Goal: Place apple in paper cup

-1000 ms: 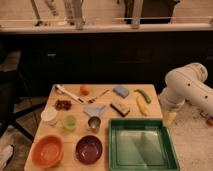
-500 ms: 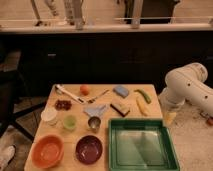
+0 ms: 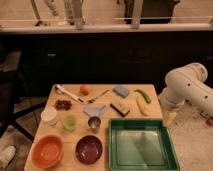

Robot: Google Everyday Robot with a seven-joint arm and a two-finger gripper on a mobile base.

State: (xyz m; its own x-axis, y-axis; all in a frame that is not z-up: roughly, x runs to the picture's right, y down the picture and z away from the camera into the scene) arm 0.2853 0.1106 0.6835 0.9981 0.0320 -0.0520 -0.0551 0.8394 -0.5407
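Observation:
The apple [image 3: 84, 89], small and orange-red, lies at the back of the wooden table [image 3: 45, 131], left of centre. The paper cup [image 3: 49, 115], short and white, stands upright near the left edge, in front of and left of the apple. My white arm [image 3: 187, 87] bends in from the right. Its gripper [image 3: 170, 117] hangs down beside the table's right edge, far from both the apple and the cup. It holds nothing and appears open.
A dark berry cluster [image 3: 63, 104], pale green cup [image 3: 69, 122] and metal cup [image 3: 94, 122] sit near the paper cup. Orange bowl [image 3: 47, 151] and purple bowl [image 3: 89, 148] stand in front. A green tray [image 3: 142, 145] fills the front right. Utensils, cloth, sponge, chilli and banana lie behind.

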